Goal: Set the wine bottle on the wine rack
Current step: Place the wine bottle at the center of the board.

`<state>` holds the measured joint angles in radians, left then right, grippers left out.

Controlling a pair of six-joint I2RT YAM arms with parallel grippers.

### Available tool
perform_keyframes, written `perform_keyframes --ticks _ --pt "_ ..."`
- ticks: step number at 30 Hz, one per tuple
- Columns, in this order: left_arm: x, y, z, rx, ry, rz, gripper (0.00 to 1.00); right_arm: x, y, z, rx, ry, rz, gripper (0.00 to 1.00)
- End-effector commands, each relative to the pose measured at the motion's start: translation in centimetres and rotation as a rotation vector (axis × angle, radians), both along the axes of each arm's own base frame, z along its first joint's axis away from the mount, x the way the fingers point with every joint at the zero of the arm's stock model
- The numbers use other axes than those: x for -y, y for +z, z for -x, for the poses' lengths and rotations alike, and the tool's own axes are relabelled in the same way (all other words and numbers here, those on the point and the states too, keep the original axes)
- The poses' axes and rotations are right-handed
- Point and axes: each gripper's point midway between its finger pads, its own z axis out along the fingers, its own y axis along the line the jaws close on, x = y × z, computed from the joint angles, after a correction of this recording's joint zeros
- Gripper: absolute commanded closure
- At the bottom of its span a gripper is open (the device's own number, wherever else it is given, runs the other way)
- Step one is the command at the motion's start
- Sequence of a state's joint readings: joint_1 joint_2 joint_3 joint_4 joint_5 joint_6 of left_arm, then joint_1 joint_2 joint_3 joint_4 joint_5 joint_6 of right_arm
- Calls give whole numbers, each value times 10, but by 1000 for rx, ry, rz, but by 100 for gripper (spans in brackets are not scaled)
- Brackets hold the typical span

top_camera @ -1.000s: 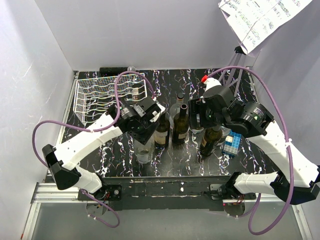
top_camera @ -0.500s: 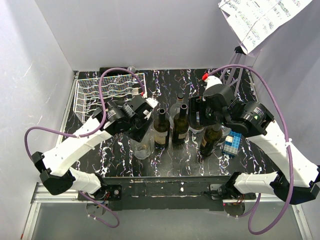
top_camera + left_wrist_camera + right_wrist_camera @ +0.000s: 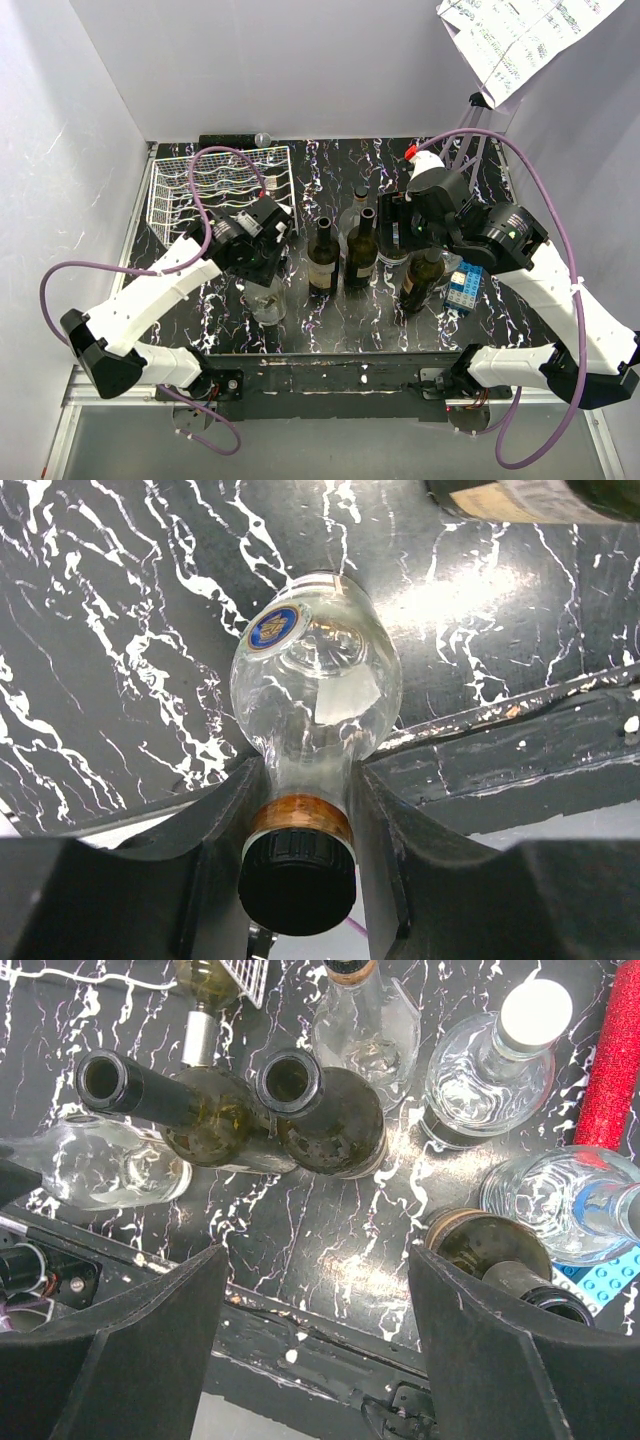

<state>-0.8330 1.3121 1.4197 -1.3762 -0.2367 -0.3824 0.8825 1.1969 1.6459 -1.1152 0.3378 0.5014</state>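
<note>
The wine bottle (image 3: 315,680), of clear glass with a black screw cap (image 3: 298,885) and a blue round sticker, is clamped at its neck between the fingers of the left gripper (image 3: 303,800), the cap lying towards the wrist and the base pointing out over the black marbled table (image 3: 330,170). Whether its base touches the table cannot be told. It is held well apart from the wine rack (image 3: 215,185), on the side of the rack nearer the arm bases. The white wire rack is set at the far left of the table. To the right of the rack two dark open-necked bottles (image 3: 322,258) (image 3: 360,250) are stood upright, just beside each other. Further right of the rack the right gripper (image 3: 310,1300) is held above the bottles, its jaws spread wide with nothing between them. A blue brick block (image 3: 465,288) is seen beyond it.
</note>
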Motion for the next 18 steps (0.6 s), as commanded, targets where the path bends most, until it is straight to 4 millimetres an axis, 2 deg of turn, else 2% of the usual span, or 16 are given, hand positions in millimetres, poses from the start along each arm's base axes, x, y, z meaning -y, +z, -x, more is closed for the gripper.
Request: perform_keyframes --ticks 1,10,13,14,15,18 --pt "-28 7 5 33 94 -22 100 -2 21 -7 58 -14 -64 20" --pt "-30 6 9 20 109 -25 100 -1 19 -6 53 -11 -63 20" --pt "-31 6 14 1 98 -20 77 -1 18 -6 52 -14 -68 20" --pt "-31 7 14 0 98 -19 64 -2 18 -6 52 -15 -70 20" --pt "-31 7 15 -6 96 -21 57 -1 17 -6 50 -15 -70 20" --pt "-30 8 19 -21 87 -18 48 -1 17 -6 52 -16 -73 20"
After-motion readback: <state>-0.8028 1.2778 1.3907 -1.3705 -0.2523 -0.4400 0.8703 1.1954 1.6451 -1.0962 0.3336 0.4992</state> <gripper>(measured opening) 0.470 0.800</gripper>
